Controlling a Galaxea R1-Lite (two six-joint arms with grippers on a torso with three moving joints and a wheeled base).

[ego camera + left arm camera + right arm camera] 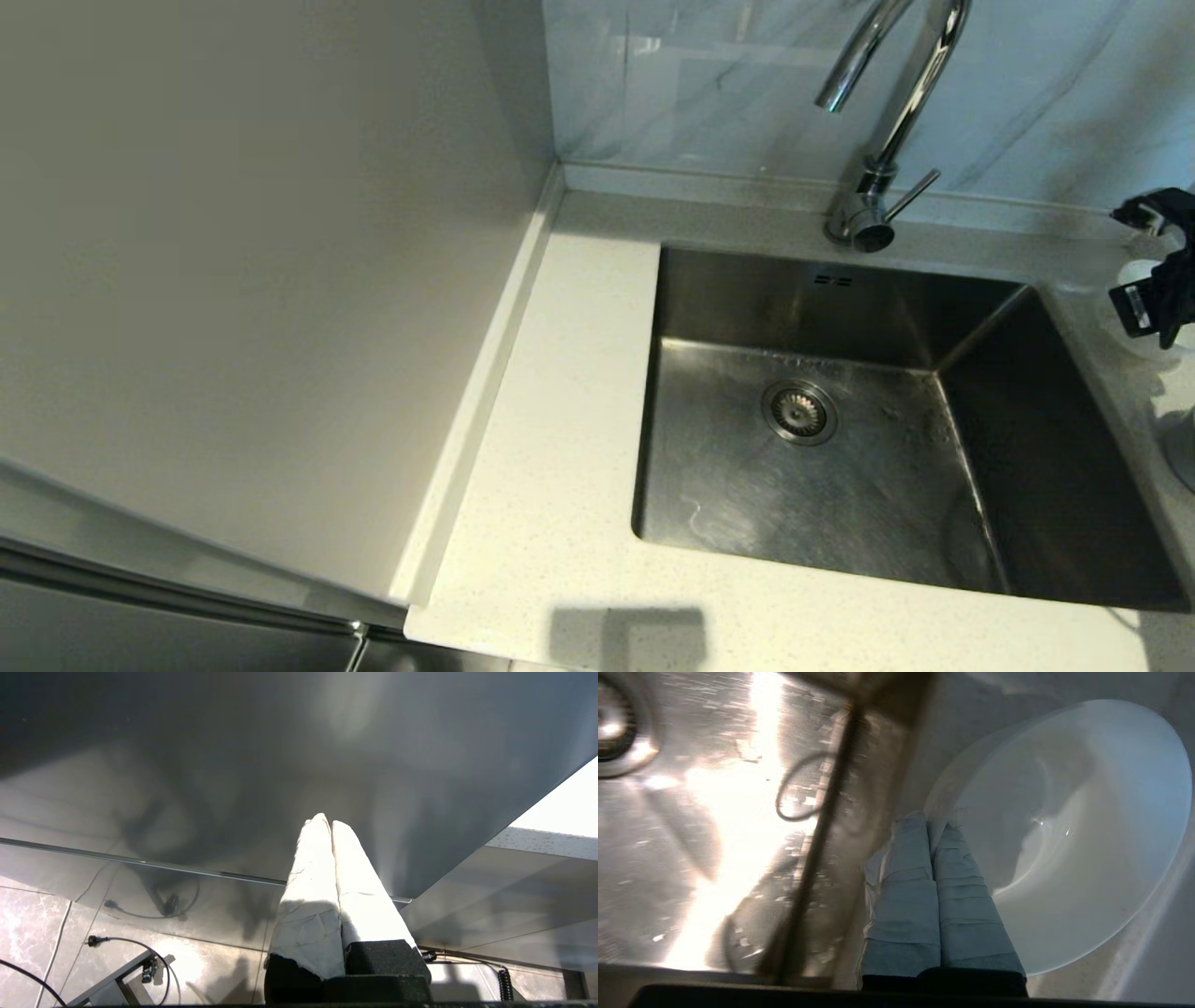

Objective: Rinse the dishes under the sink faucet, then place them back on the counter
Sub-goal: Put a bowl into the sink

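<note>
Head view shows the worktop [560,392] wrapping the sink [840,448], whose basin holds no dishes, with the faucet [896,112] at its far edge. At the far right, beside the sink's right rim, the right pincer [1158,280] is lifting a white bowl [1069,826] off the worktop; its taped fingers [901,882] are pressed together on the bowl's rim. The sink lies to the left of that bowl. The left pincer [331,823], closed and empty, hangs low beside the cabinet, well away.
</note>
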